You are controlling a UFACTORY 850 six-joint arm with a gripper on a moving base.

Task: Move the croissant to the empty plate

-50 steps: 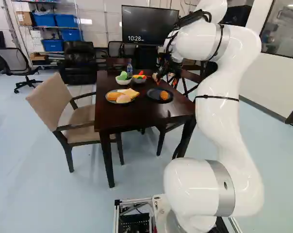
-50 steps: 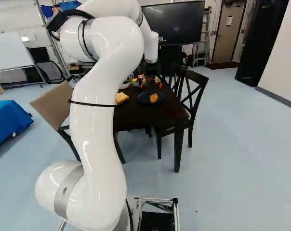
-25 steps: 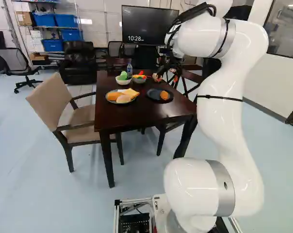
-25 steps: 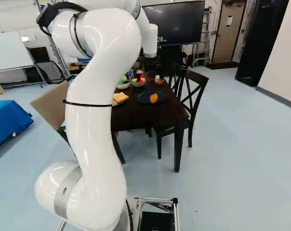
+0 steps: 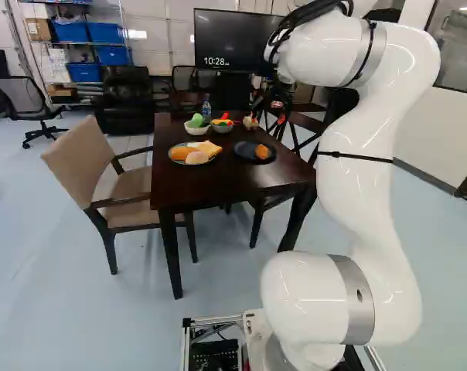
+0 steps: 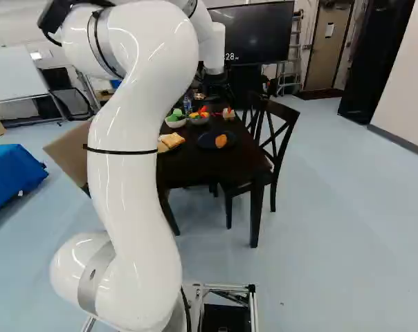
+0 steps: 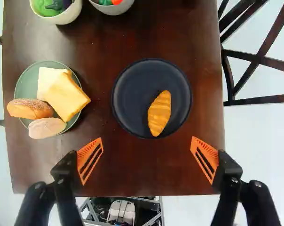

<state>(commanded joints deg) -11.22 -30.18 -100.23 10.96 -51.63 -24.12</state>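
On the table (image 7: 146,174), two plates are counted, and both are laden: one dark plate (image 7: 128,87) and one green plate (image 7: 25,84). One croissant (image 7: 159,113) is held by the dark plate, laid off its middle, towards the side by the crossed-back chairs. On the green plate, four pieces are counted: two pale yellow slices (image 7: 67,96), one overlapped by the other, and two rolls (image 7: 30,108) set side by side along the rim. The one gripper (image 5: 279,113) is seen near the far right part of the table in the left base view. In the wrist view, the two fingers of the gripper (image 7: 146,140) are spread wide apart, with nothing clasped between the two orange pads (image 7: 90,160); the dark plate and the croissant are seen ahead of them, untouched. Beyond the plates, two bowls are placed near each other, one pale bowl (image 7: 69,18) with green and dark pieces and one grey bowl (image 7: 114,10) with brightly coloured pieces. One bottle (image 5: 206,110) is stood behind them. The table is flanked by one tan armchair (image 5: 83,166) on one side and two dark wooden chairs (image 6: 290,128) on the other
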